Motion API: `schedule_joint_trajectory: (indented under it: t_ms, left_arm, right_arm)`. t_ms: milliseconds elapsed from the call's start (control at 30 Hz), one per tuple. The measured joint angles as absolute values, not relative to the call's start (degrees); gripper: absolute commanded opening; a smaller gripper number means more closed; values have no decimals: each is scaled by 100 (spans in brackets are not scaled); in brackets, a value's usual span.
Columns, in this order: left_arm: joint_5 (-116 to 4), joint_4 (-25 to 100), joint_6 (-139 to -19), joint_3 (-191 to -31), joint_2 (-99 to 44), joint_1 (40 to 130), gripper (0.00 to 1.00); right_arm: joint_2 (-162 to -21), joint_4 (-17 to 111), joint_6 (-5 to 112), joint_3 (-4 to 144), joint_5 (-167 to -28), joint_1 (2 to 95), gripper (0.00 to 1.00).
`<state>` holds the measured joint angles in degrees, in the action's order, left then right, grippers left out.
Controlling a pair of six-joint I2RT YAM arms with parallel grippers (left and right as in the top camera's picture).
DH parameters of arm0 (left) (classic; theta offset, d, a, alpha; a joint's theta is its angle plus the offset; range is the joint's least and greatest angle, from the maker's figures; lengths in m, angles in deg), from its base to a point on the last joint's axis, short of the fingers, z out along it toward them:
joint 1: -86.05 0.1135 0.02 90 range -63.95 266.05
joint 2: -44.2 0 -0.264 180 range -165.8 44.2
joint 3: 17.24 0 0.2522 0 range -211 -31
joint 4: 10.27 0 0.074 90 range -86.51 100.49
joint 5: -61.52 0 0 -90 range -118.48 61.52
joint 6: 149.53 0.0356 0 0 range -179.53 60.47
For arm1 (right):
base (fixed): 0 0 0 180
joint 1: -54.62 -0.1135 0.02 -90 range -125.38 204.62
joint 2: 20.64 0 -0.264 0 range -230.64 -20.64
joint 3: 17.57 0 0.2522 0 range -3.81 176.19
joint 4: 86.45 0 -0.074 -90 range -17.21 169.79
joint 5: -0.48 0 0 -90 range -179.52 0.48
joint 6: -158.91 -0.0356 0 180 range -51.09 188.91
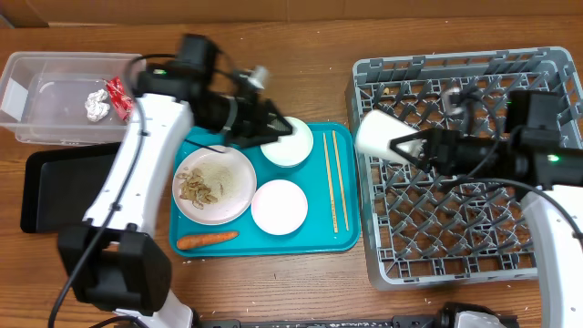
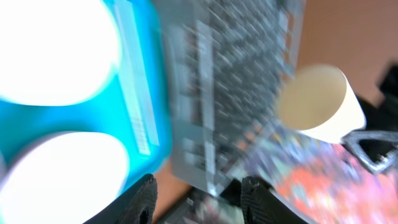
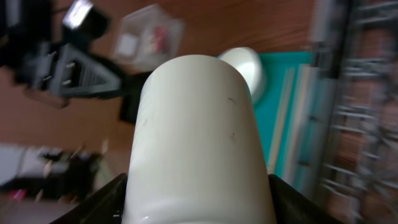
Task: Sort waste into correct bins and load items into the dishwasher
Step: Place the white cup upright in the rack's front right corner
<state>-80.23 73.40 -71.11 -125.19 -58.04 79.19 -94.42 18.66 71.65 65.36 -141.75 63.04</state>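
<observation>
The right hand (image 1: 407, 145), pinching the white cup (image 1: 373, 135) sideways above the left edge of the dish rack (image 1: 474, 248), could on early release let it roll onto the tray (image 1: 319, 239), while the left hand (image 1: 277, 126) hangs spread and empty above the bowl (image 1: 291, 148).

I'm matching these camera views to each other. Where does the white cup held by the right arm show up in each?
Overhead: the white cup is right of centre, held by the right gripper at the dish rack's left edge.
Left wrist: right of centre, mouth facing the camera.
Right wrist: fills the centre.
Shared landmark: the teal tray.
</observation>
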Motion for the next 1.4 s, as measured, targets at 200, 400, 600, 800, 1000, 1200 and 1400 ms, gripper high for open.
schedule_joint_trajectory:
  t_ms: [200,400,600,800,1000,1200,1400]
  left_arm:
    - [-7138,7467,-7010,-12519,-5590,8986,46]
    - [-6700,7440,-6982,-12519,-5104,9237,46]
    - [-6515,7421,-6979,-12521,-4945,9213,46]
    - [-6440,7447,-6979,-12521,-4945,9213,46]
    - [-6418,7469,-6979,-12521,-4945,9196,46]
    - [-6416,7477,-6979,-12521,-4945,9126,47]
    - [-6399,7488,-6979,-12521,-4945,9049,49]
  right_arm:
    - [-9442,603,6520,7491,-12040,7432,43]
    - [-9444,-186,5681,7747,-10171,8623,41]
    - [-9912,-483,5268,7749,-8910,9319,41]
    - [-10620,-435,5192,7626,-8562,9434,42]
    - [-11018,-68,5185,7519,-8610,9434,50]
    - [-11050,-26,5157,7519,-8722,9434,82]
    - [-11050,-40,5141,7519,-8800,9434,95]
